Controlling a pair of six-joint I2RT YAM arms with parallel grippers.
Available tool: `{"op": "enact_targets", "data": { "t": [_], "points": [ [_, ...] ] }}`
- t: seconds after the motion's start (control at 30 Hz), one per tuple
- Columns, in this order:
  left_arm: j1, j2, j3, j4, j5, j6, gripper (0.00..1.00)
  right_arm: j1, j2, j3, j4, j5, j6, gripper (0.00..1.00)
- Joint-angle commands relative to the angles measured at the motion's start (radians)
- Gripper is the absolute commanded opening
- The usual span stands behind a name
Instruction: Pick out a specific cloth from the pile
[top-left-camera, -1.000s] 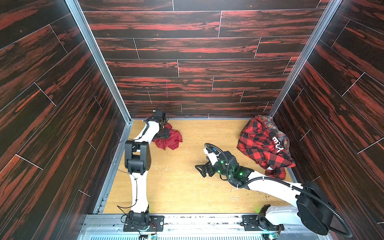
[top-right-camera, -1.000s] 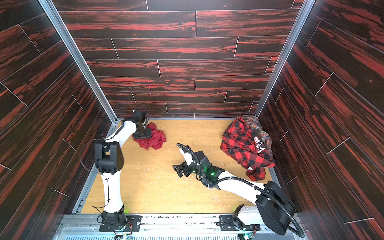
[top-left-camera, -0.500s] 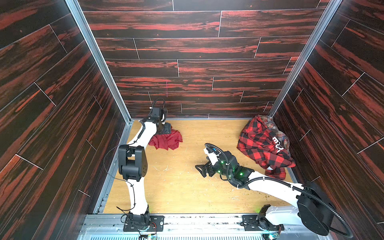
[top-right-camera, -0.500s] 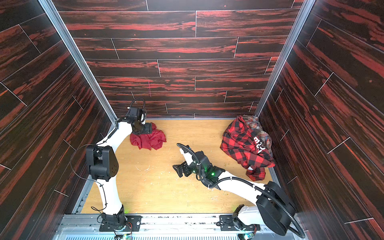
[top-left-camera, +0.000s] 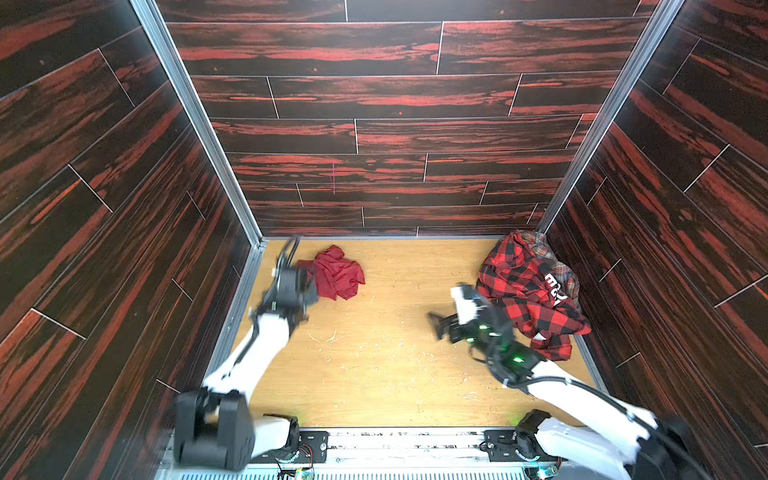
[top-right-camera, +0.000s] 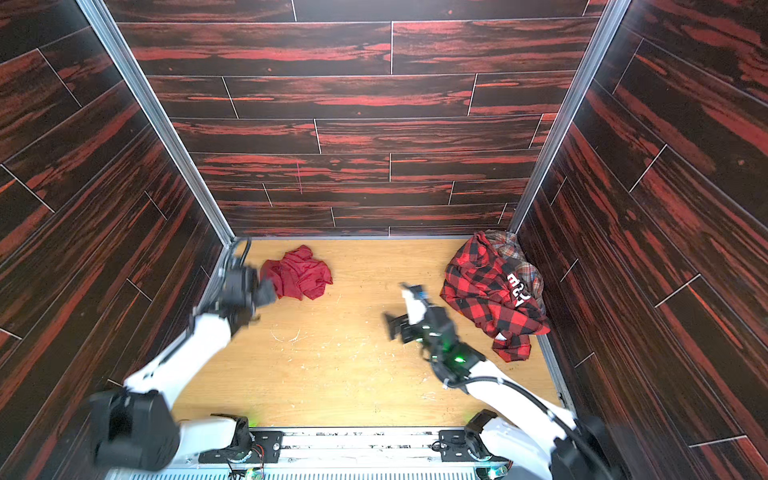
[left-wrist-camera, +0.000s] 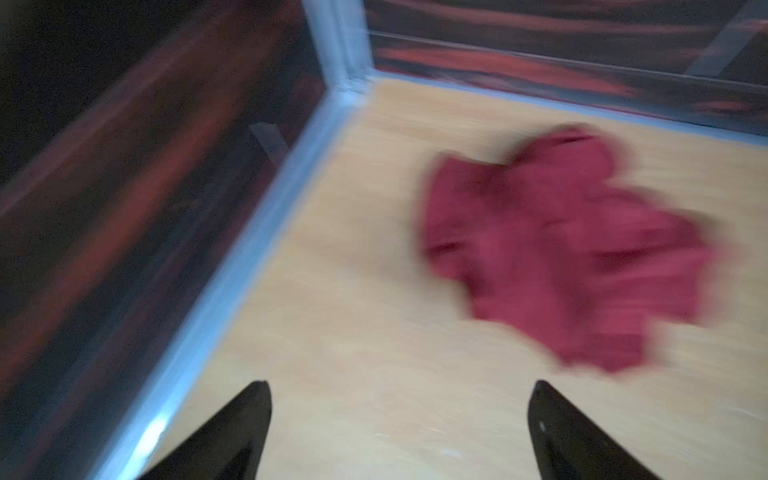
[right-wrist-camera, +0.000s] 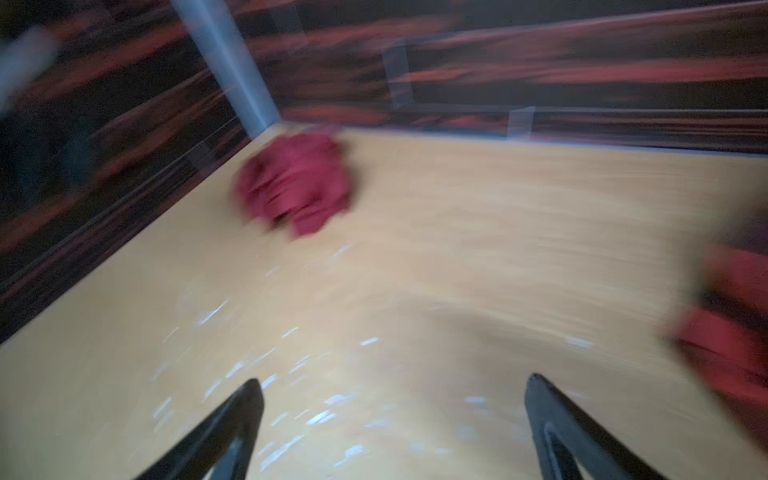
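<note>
Top views both show the dark red-streaked plank walls (top-left-camera: 374, 104) boxing in a pale wooden floor (top-left-camera: 395, 374), the biggest things here; next come the two white arms, the left arm (top-left-camera: 257, 353) reaching toward the far left corner and the right arm (top-left-camera: 582, 399) bent out at the near right, its gripper pointing back toward the middle of the floor.

Next in size is the pile (top-left-camera: 528, 291), heaped in the far right corner against the wall; it is mostly a red-and-black checked shirt (top-left-camera: 515, 286), with a dark piece bearing white letters (top-left-camera: 555, 286) and a faded plaid piece (top-left-camera: 557, 257) behind it.

Smaller is the cloth (top-left-camera: 336, 272), plain dark red and crumpled; it lies alone on the floor near the far left corner, well apart from the pile, with bare wood between them.

Smallest are the grippers; the left gripper (left-wrist-camera: 400, 390) has its jaws spread wide with nothing between them, and its wrist view, though blurred, shows the cloth ahead of the fingertips and not touching them; the right gripper (right-wrist-camera: 394, 384) is likewise spread and empty over bare floor, near the pile's edge.

As I judge it, the picking-out looks done, since the cloth sits by itself, clear of the heap; what remains seems only for the arms to draw clear.
</note>
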Motion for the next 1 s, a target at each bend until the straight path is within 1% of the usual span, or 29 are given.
{"op": "enact_targets", "data": {
  "t": [0.0,0.07,0.1,0.13,0.17,0.23,0.3,0.33,0.4,0.5,0.57,0.63,0.73,0.8,0.83,0.87,0.9,0.93,0.97],
  "points": [
    [-0.001,-0.080,-0.205,0.308,-0.228,0.033,0.99,-0.130,-0.104,-0.054,-0.011,0.220,0.105,0.99],
    [0.002,-0.113,-0.303,0.416,-0.289,0.013,0.99,-0.229,-0.153,-0.095,-0.033,0.322,0.168,0.99],
    [0.001,-0.119,-0.343,0.470,-0.302,0.015,0.99,-0.262,-0.169,-0.115,-0.024,0.342,0.163,0.99],
    [0.001,-0.119,-0.381,0.532,-0.300,0.025,0.99,-0.284,-0.175,-0.140,0.002,0.362,0.124,0.99],
    [0.002,-0.112,-0.408,0.593,-0.282,0.034,0.99,-0.289,-0.170,-0.162,0.033,0.375,0.060,0.99],
    [0.003,-0.083,-0.439,0.696,-0.224,0.040,0.99,-0.289,-0.128,-0.179,0.066,0.374,-0.056,0.99],
    [0.005,-0.040,-0.426,0.736,-0.192,0.053,0.99,-0.288,-0.066,-0.190,0.117,0.381,-0.103,0.99],
    [0.007,-0.009,-0.420,0.775,-0.184,0.062,0.99,-0.289,-0.038,-0.193,0.145,0.357,-0.135,0.99],
    [0.011,0.050,-0.406,0.844,-0.166,0.073,0.99,-0.289,0.008,-0.220,0.250,0.326,-0.191,0.99],
    [0.022,0.150,-0.374,0.925,-0.089,0.115,0.99,-0.291,0.082,-0.308,0.491,0.334,-0.220,0.99],
    [0.025,0.262,-0.369,1.049,-0.077,0.128,0.99,-0.300,0.146,-0.388,0.731,0.314,-0.237,0.99],
    [0.025,0.327,-0.379,1.166,-0.055,0.167,0.99,-0.304,0.206,-0.433,0.907,0.315,-0.253,0.99],
    [0.032,0.301,-0.382,1.072,-0.025,0.135,0.99,-0.331,0.307,-0.418,1.022,0.250,-0.265,0.99],
    [0.035,0.335,-0.367,1.099,-0.034,0.136,0.99,-0.346,0.402,-0.395,1.120,0.204,-0.284,0.99],
    [0.035,0.343,-0.351,1.075,-0.032,0.139,0.99,-0.351,0.406,-0.356,1.058,0.188,-0.295,0.99],
    [0.037,0.338,-0.347,1.058,-0.025,0.135,0.99,-0.360,0.372,-0.326,0.935,0.110,-0.291,0.99],
    [0.039,0.329,-0.346,1.044,-0.023,0.132,0.99,-0.390,0.363,-0.320,0.898,-0.019,-0.310,0.99],
    [0.039,0.325,-0.338,1.019,-0.021,0.132,0.99,-0.407,0.365,-0.317,0.896,-0.049,-0.302,0.99],
    [0.039,0.319,-0.339,1.014,-0.018,0.131,0.99,-0.418,0.360,-0.314,0.882,-0.047,-0.286,0.99]
  ]
}}
